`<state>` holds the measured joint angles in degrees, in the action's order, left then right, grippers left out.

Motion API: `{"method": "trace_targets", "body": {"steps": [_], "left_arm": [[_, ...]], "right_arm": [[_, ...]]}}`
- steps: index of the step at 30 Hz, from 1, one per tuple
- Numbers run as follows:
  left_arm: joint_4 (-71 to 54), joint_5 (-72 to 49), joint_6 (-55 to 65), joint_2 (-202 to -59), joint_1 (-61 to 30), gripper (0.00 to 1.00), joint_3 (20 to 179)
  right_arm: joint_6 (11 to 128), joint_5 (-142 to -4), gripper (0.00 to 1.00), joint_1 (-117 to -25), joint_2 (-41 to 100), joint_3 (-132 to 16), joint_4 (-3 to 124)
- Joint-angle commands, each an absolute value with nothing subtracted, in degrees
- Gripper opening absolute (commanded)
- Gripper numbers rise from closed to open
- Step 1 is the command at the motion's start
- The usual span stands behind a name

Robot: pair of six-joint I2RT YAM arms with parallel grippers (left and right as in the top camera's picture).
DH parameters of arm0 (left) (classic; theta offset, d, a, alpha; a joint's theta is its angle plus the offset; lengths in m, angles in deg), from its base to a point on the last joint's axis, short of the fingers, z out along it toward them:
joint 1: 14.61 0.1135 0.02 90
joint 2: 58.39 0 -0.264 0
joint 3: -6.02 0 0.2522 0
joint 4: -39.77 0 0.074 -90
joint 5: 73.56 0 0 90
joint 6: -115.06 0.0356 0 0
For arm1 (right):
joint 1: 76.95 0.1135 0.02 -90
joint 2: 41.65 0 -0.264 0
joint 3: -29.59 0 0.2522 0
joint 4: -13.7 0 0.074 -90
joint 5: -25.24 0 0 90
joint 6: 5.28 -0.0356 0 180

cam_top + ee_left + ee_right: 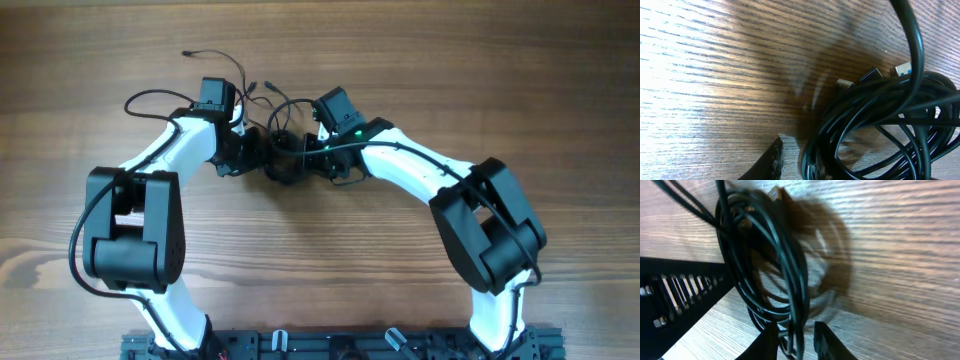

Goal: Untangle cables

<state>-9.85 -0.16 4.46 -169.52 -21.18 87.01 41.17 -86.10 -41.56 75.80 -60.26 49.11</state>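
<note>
Overhead, the cables [280, 150] form one dark knot hiding the tips of the left claw [260, 155] and right claw [297, 160]; single strands are too thin to follow. Both wrist views crop them at the edges; the right view is blurred, its grip perhaps unreadable.

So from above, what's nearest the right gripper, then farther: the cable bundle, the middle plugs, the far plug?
1. cable bundle, at the right gripper.
2. middle plugs, just beyond it.
3. far plug, way off top left.
</note>
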Motion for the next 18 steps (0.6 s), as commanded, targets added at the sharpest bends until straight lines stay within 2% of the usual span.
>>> {"method": "trace_targets", "body": {"steps": [1, 3, 9, 10, 11, 13, 16, 18], "left_arm": [[-9.8, 2.5, 5.3, -173.1, -21.2, 0.22, 86.3], [-9.8, 2.5, 5.3, -173.1, -21.2, 0.23, 86.3], [-9.8, 1.0, 5.2, -173.1, -21.2, 0.23, 86.3], [-9.8, 1.0, 5.2, -173.1, -21.2, 0.23, 86.3], [-9.8, 1.0, 5.2, -173.1, -21.2, 0.23, 86.3], [-9.8, 1.1, 5.2, -173.1, -21.2, 0.22, 86.3], [-9.8, 1.1, 5.0, -173.1, -21.2, 0.22, 86.3], [-9.9, 1.1, 2.9, -173.1, -21.2, 0.22, 86.3]], "right_arm": [[40.6, -82.4, 0.21, -39.3, 77.1, -59.8, 48.7], [40.6, -80.8, 0.19, -38.8, 77.1, -59.8, 48.7], [40.6, -79.8, 0.20, -38.5, 77.1, -59.8, 48.7], [40.6, -79.3, 0.17, -38.5, 77.1, -59.8, 48.6], [40.6, -79.1, 0.05, -38.5, 77.1, -59.8, 48.4], [41.0, -79.9, 0.04, -38.6, 77.1, -59.8, 47.6], [44.2, -86.8, 0.04, -39.7, 76.3, -59.8, 47.4], [52.7, -95.6, 0.04, -41.6, 73.9, -59.8, 47.4]]}}
